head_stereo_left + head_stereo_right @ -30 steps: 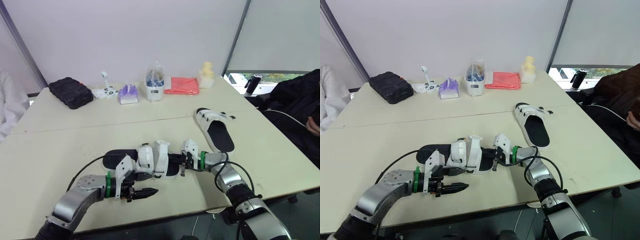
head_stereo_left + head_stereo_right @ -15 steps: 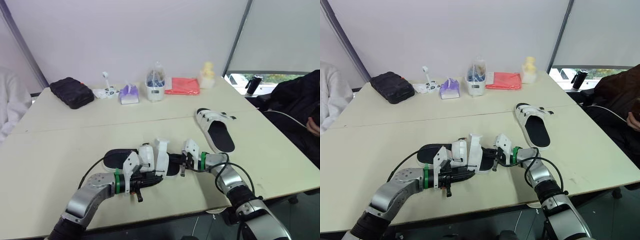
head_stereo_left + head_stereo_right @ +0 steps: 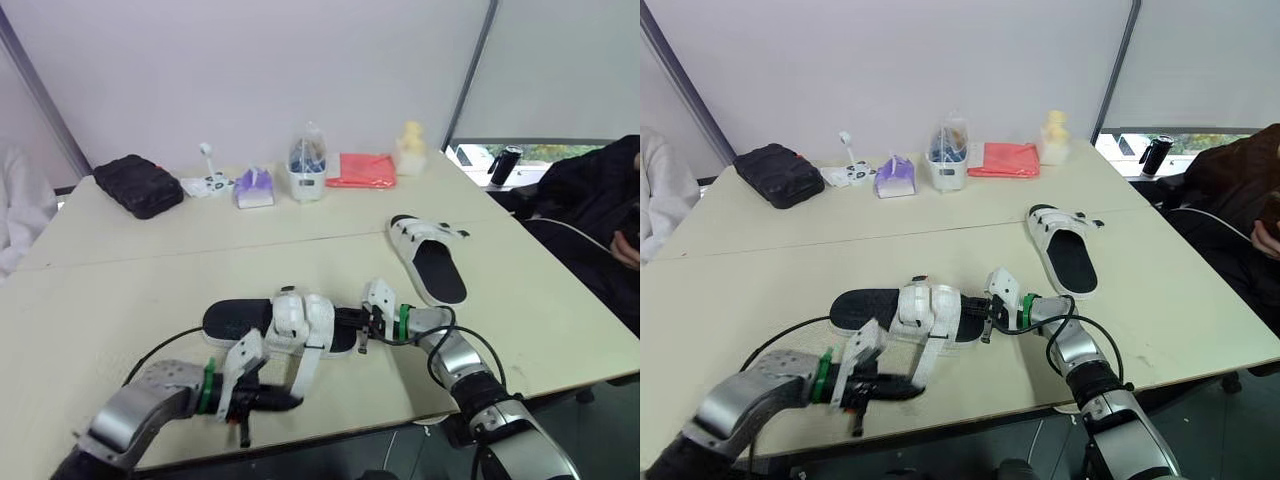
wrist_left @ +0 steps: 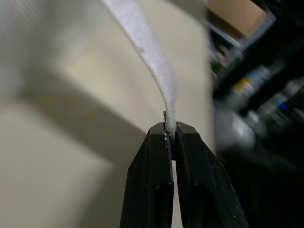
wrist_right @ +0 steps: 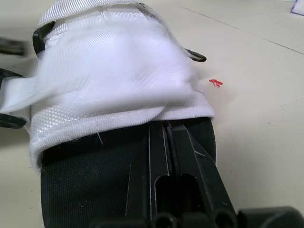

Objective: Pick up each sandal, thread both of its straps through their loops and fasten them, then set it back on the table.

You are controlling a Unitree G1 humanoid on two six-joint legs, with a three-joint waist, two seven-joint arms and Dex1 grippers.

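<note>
While the right gripper [image 5: 167, 124] pins the near sandal [image 3: 290, 318] by the edge of its black sole, fingers closed flat on it, the left gripper [image 4: 171, 132] is pinched shut on the tip of one white strap [image 4: 147, 57]. The sandal sits low over the cream table [image 3: 120, 290]; whether its sole rests on the surface cannot be told. Its long axis runs across the robot's front, bare footbed end to the left, held end to the right. The strap stretches from the white upper toward the robot, crossing that axis roughly at right angles. Fastening would therefore seem to call for the left arm to carry the tip back over the upper, away from the robot. The second sandal [image 3: 430, 262] lies well apart, farther back on the right.
</note>
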